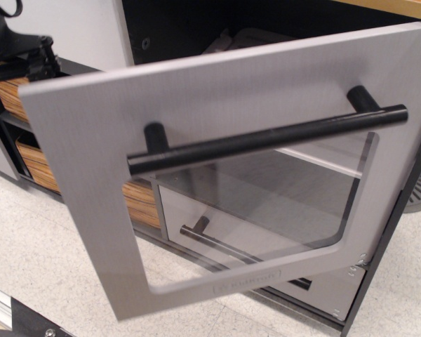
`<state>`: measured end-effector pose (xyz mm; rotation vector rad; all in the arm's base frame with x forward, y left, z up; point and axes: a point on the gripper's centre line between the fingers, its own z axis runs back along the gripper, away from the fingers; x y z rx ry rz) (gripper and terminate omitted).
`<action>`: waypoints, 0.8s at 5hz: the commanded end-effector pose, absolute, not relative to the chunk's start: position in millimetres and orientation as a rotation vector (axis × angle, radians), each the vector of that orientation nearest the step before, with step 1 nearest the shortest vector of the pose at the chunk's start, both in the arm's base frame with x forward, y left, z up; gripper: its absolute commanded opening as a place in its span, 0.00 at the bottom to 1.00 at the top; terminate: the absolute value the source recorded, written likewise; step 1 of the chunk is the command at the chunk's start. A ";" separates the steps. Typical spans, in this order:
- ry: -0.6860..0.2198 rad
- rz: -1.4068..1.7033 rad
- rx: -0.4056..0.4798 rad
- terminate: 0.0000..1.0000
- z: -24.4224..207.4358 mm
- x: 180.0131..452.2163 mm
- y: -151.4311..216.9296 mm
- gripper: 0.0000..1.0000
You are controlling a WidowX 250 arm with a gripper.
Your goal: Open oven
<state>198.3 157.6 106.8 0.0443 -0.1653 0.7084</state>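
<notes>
The toy oven's large grey door [84, 161] hangs well open, swung out sideways toward the camera on its right-side hinge. Its long black bar handle [266, 140] runs across above the clear rounded window [266, 210]. A faint logo [247, 279] sits under the window. The dark oven cavity [175, 28] shows above the door's top edge, and a strip of the pale shelf [323, 160] shows through the glass. My black gripper [17, 45] is at the top left, just beyond the door's upper left corner. Its fingers are too dark and cropped to read.
The shorter grey drawer [217, 225] with its black bar handle shows through the window and below the door. Wood-grain drawers [35, 161] sit at the left behind the door. A wooden countertop edge [400, 7] is at top right. A speckled pale floor [49, 267] lies below.
</notes>
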 end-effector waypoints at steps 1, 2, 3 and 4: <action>-0.113 0.481 -0.081 0.00 139.1 148.1 125.0 1.00; -0.089 0.400 -0.153 0.00 151.7 133.1 96.2 1.00; -0.084 0.333 -0.189 0.00 159.1 125.8 74.3 1.00; -0.084 0.333 -0.189 0.00 159.1 125.8 74.3 1.00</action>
